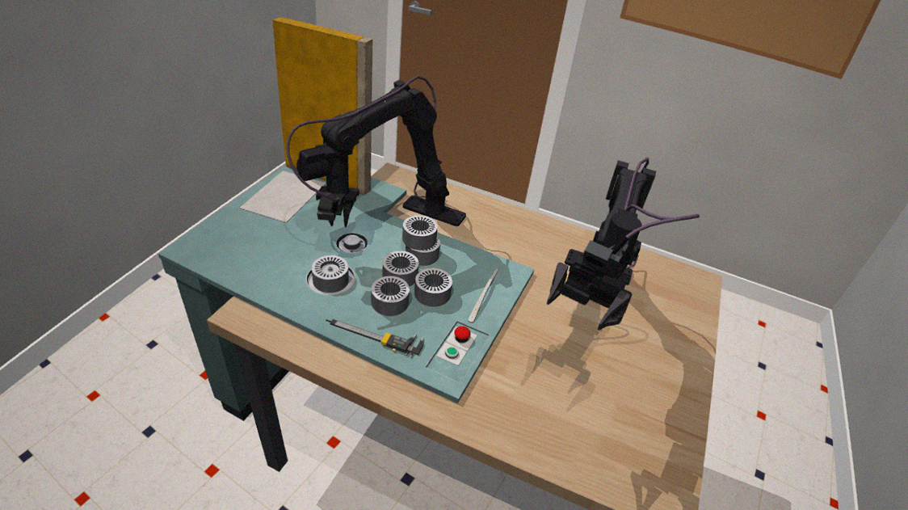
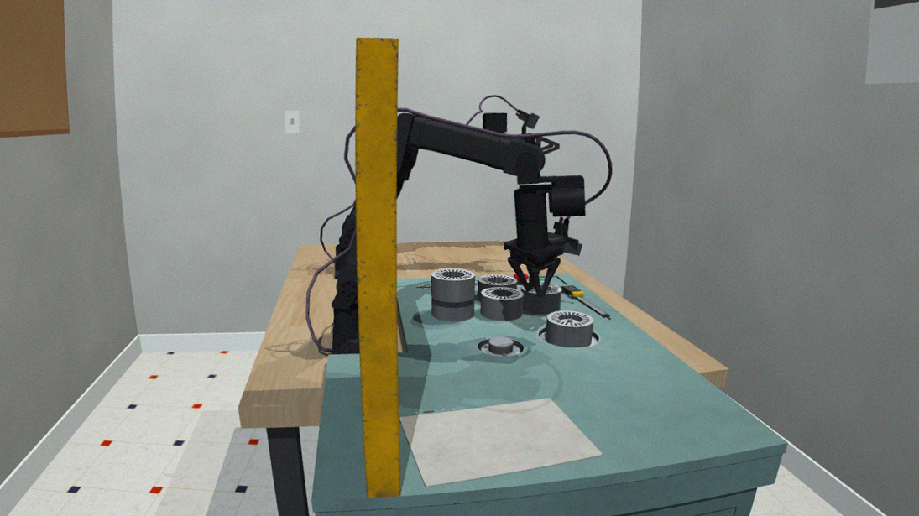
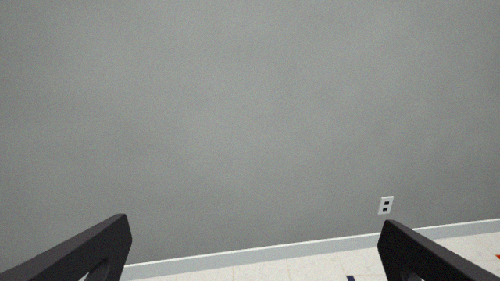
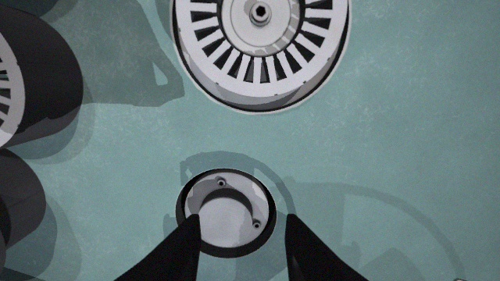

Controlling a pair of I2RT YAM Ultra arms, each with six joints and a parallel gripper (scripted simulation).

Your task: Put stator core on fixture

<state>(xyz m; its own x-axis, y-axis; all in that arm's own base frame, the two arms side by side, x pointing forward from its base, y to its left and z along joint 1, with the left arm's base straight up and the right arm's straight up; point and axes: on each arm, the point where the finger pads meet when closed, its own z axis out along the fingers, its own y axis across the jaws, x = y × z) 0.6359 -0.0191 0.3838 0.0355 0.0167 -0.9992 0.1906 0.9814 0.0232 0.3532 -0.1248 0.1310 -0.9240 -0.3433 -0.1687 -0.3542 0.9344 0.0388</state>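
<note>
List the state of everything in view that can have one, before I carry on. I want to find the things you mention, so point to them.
Left gripper (image 1: pixel 587 308) (image 3: pixel 255 230): open, nothing held.
Right gripper (image 1: pixel 338 222) (image 2: pixel 540 293) (image 4: pixel 243 215): fingers partly open, nothing held.
Small fixture (image 1: pixel 351 243) (image 2: pixel 501 346) (image 4: pixel 226 218): empty, plug bare.
Large fixture (image 1: pixel 310 283) (image 2: pixel 596 340): occupied by a stator core.
Door (image 1: pixel 482 74): closed.
</note>
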